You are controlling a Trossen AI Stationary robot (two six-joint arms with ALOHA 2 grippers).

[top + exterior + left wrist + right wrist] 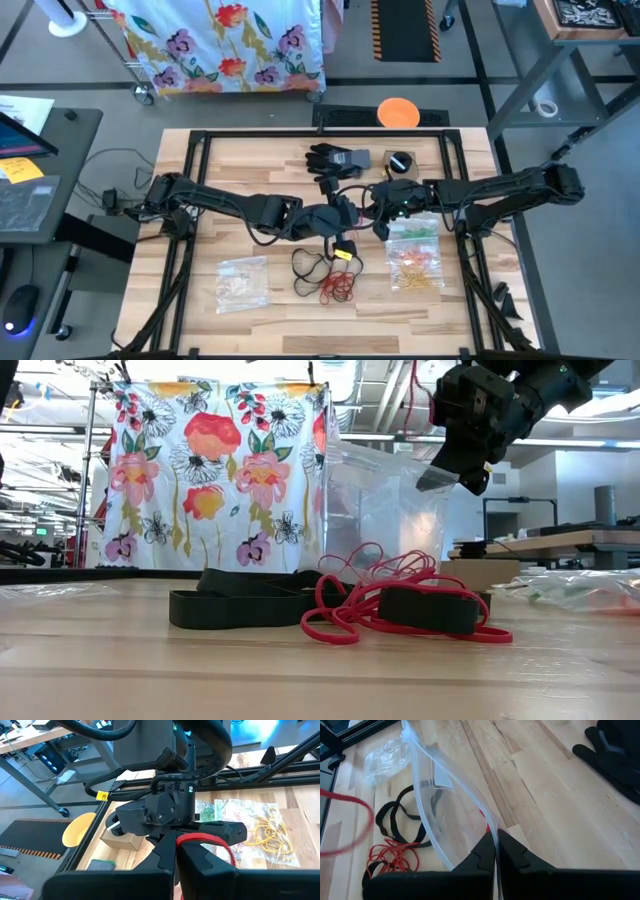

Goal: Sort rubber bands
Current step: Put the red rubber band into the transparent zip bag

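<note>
- rubber bands: a red one (207, 840) is pinched in the left gripper (176, 851), whose fingers are closed tight on it above the middle of the table, the loop arching out past the fingertips.
- right gripper (496, 851) sits just across from it, fingers closed on the rim of a clear plastic bag (447, 815), which hangs open below.
- under the two grippers, near the table's front middle, lies a loose heap of red bands (337, 288) tangled with wider black bands (305, 265).
- to the right of the heap lies a bag of yellow and orange bands (415, 265), with a bag of green ones (412, 231) just behind it.
- to the left lies another clear bag (242, 281); i cannot tell what is in it.
- toward the back of the wooden table (250, 165) rests a black glove (330, 159), with a small box (398, 164) beside it.
</note>
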